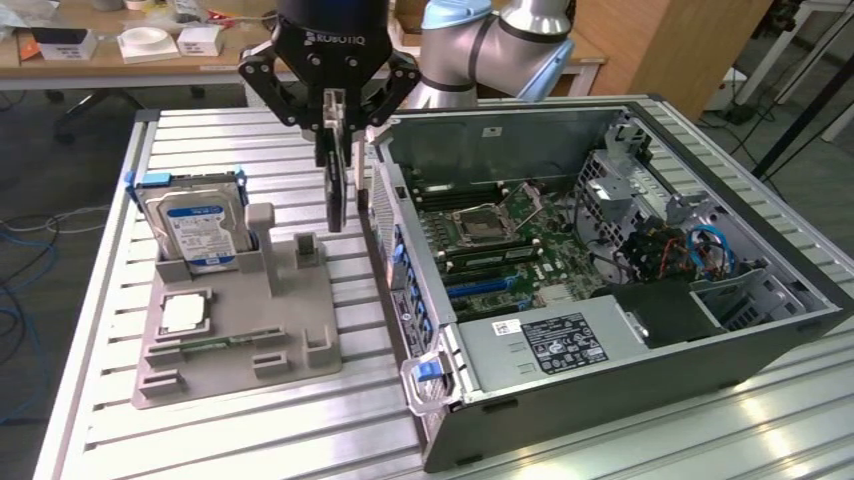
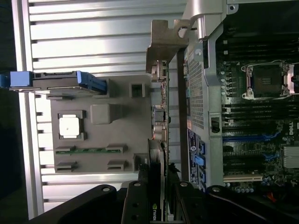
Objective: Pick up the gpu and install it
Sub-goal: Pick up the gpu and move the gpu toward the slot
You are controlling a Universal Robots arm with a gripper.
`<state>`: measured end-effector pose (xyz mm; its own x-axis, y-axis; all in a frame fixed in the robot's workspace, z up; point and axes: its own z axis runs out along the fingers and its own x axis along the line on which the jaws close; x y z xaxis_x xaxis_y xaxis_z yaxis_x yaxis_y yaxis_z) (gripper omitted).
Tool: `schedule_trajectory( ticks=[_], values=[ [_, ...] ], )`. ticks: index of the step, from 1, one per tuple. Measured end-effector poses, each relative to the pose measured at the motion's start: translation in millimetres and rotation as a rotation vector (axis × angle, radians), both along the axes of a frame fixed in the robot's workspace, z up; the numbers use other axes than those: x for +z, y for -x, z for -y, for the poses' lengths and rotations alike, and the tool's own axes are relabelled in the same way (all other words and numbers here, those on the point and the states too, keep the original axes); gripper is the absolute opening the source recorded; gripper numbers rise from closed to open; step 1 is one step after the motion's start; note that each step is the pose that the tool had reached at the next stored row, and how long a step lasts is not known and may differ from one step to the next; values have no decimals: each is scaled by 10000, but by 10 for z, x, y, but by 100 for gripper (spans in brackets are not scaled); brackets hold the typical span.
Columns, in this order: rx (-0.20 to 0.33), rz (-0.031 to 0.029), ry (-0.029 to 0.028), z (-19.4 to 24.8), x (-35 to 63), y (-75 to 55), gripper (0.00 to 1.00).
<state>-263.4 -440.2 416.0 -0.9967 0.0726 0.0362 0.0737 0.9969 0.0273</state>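
Jaws clamped narrow on top edge of gpu (image 1: pixel 332 190); card hangs upright, thin edge down. In exterior view, card sits at 1 o'clock from centre of grey holder (image 1: pixel 247 345) and looks clear of it. Open computer case (image 1: pixel 601 410) just beside, at card's 3 o'clock. Metal bracket (image 2: pixel 164 44) at one end of card. Hard drive (image 1: pixel 198 230) in holder, at card's 9 o'clock. Judgement: card light, stiff, fragile; could pivot in grip. Best held on bare board edge, off connector strip.

Silver arm (image 1: pixel 541 30), pale-blue joint cap (image 1: pixel 454 14); black tool (image 1: pixel 343 128), white lettering.
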Motion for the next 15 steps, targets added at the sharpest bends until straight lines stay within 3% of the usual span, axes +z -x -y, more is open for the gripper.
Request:
schedule_trajectory(
  ticks=[15],
  values=[
    [1, 0, 0, 0, 0, -149, 26]
  ],
)
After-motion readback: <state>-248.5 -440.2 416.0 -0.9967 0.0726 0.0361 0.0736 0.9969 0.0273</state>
